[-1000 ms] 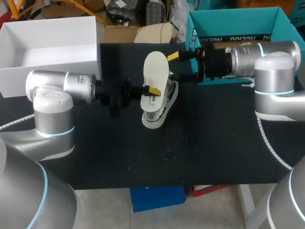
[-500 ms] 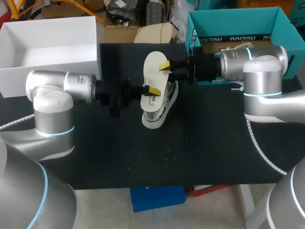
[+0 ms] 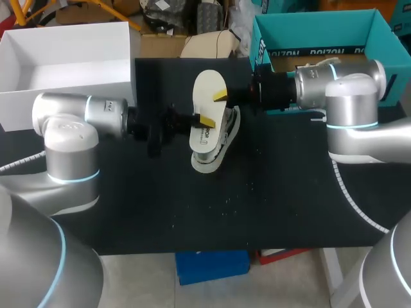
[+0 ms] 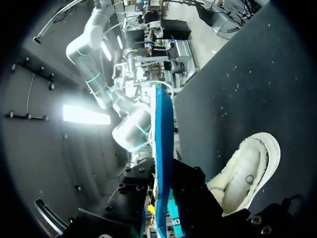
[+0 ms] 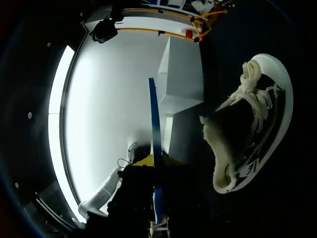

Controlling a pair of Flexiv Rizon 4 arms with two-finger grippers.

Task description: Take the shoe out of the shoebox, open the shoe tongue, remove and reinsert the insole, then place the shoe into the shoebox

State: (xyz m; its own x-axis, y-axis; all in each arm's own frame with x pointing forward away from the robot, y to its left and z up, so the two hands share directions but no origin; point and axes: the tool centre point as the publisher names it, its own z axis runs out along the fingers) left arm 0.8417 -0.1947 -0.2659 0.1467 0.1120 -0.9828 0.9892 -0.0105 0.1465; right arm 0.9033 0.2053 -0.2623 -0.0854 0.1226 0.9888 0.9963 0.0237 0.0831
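A white insole (image 3: 207,90) is held flat above the pale shoe (image 3: 217,146), which lies on its side on the black table. My right gripper (image 3: 221,96) comes in from the right and is shut on the insole's right edge. In the right wrist view the insole (image 5: 154,114) runs edge-on into that gripper (image 5: 156,162), with the shoe (image 5: 247,134) beside it. My left gripper (image 3: 207,122) is at the insole's lower end. In the left wrist view the insole's blue edge (image 4: 163,129) runs into that gripper (image 4: 161,213), with the shoe (image 4: 245,171) beside it.
A teal shoebox (image 3: 308,25) stands open at the back right, behind my right arm. A large white box (image 3: 64,64) stands at the back left. The black table (image 3: 270,199) stretches in front of the shoe.
My right gripper has moved left to the insole and shut on its edge. The left arm, the insole and the shoe have stayed in place.
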